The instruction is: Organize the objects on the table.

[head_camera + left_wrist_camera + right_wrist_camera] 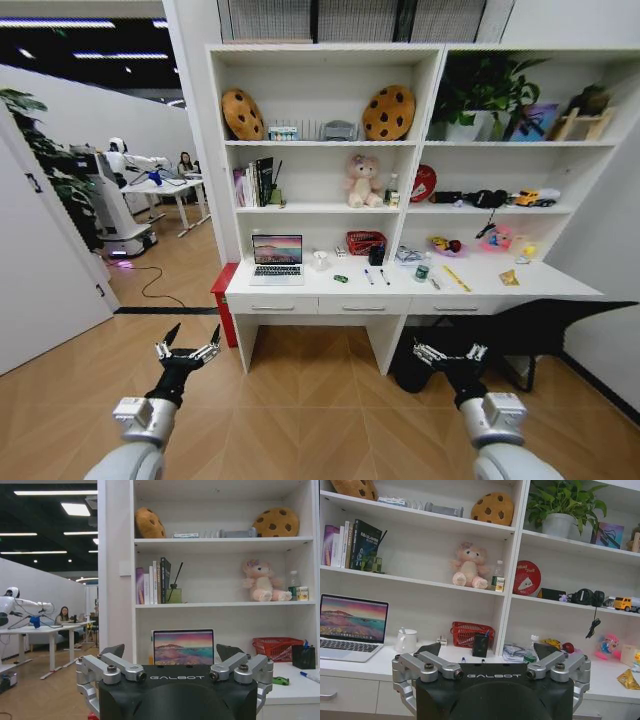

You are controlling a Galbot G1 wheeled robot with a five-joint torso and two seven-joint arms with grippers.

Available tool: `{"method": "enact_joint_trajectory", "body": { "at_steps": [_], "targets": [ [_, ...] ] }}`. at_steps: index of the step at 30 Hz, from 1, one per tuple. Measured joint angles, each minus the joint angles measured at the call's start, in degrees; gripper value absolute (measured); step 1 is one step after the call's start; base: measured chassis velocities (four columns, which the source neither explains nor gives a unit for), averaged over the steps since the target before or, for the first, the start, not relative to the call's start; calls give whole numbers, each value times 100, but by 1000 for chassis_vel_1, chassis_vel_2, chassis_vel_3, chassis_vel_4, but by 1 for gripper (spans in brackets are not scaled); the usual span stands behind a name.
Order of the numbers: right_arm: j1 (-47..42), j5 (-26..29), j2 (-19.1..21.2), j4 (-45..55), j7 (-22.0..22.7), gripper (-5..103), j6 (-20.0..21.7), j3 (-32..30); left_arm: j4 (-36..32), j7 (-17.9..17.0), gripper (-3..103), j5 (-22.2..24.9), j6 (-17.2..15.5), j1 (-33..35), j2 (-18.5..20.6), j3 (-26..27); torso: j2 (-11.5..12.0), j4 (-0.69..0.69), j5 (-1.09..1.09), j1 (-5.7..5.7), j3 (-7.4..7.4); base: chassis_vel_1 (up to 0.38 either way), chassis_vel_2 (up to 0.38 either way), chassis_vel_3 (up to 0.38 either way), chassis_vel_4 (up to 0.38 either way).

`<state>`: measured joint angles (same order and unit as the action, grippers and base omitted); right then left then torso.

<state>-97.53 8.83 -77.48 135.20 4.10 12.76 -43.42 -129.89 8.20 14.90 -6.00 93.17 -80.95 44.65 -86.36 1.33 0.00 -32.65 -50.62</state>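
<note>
Head view puts both arms nearest, low over the wooden floor [300, 400] and well short of the table [480, 283]: the left gripper [187, 348] hangs before the table's left end with its jaws spread wide and nothing between them, and the right gripper [450, 353] hangs below the table's right half, jaws likewise wide and empty. Beyond them stands the long white table, its front edge carrying 3 shallow drawers [365, 306]. Near that front edge, around the middle, lie the tiny green toy car [341, 278] and, just to its right, 2 slim white pens [376, 276] side by side but apart. Farther right sits the small green-topped container [422, 272], with a yellow strip [457, 278] lying beyond it toward the right end. Toward the left end the silver laptop [277, 259] stands open, screen lit, with a white cup [320, 261] beside it. Along the back edge sit a red basket [365, 242] and a dark pen holder [376, 256], touching or nearly so. Behind, on the shelving, a pink teddy bear [362, 181] sits on the middle shelf, and 2 cookie-shaped cushions [388, 112] lean on the top shelf.
</note>
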Motion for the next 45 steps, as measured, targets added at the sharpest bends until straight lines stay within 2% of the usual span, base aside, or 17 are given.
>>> {"method": "enact_joint_trajectory", "body": {
  "at_steps": [10,13,16,17,20,23,25,26,30,32,34,37,39,41,44,45],
  "targets": [
    [-13,-1,-20,-4,-3,100,15,-1,-28,45,100,105,-42,1,55,-10,-1,0,1,1,0,-74,71,71,-72],
    [-21,-5,-28,-4,-3,100,11,1,3,58,100,93,-40,2,52,-6,-1,0,-3,0,0,-188,192,171,-194],
    [-23,-37,-34,-16,-3,100,9,2,39,72,100,67,-22,-2,40,-5,0,-1,4,-2,0,-224,224,214,-222],
    [-26,-41,-35,-16,-3,100,8,5,49,76,100,66,-18,-3,39,-6,0,0,-4,-2,-1,-263,212,249,-217],
    [-27,-48,-35,-19,-3,100,9,12,60,87,100,66,-14,-5,38,-4,0,0,3,-3,-1,-235,219,240,-240],
    [-27,-53,-37,-25,-3,100,9,19,80,92,100,69,-11,-12,38,2,1,1,-3,-3,-1,-228,208,244,-255],
    [-13,-56,-34,-50,-4,100,9,30,89,93,100,68,-9,-23,38,9,0,-1,6,-1,0,-224,228,230,-220],
    [-3,-57,-28,-59,-4,100,8,33,94,93,100,69,-9,-28,38,8,0,0,-5,-1,0,-217,216,240,-184],
    [22,-55,-15,-87,-5,100,9,40,105,90,100,68,-9,-37,37,9,0,0,4,0,0,-211,199,201,-191],
    [29,-54,-13,-97,-6,100,9,42,125,89,100,68,-8,-47,36,9,0,0,-4,-1,-1,-203,201,196,-181],
    [32,-52,-12,-108,-7,100,9,43,131,87,100,66,-9,-53,34,6,0,-1,3,-1,-1,-208,203,197,-191],
    [33,-51,-9,-114,-8,100,9,44,135,80,100,58,-16,-65,33,-14,0,0,-4,-1,0,-211,216,212,-218],
    [34,-49,-6,-120,-9,100,9,43,135,71,100,51,-26,-77,33,-32,0,0,3,0,0,-215,221,208,-223],
    [35,-49,-6,-120,-10,100,9,42,136,67,100,50,-32,-82,37,-37,0,1,-3,-1,0,-209,218,216,-222],
    [30,-49,-13,-123,-10,100,5,45,130,58,100,48,-38,-81,42,-37,0,0,3,0,0,-214,242,215,-213],
    [23,-54,-19,-124,-10,100,-1,51,130,55,100,47,-40,-77,42,-37,1,-1,-3,-2,-1,-203,210,221,-204]
  ]
}}
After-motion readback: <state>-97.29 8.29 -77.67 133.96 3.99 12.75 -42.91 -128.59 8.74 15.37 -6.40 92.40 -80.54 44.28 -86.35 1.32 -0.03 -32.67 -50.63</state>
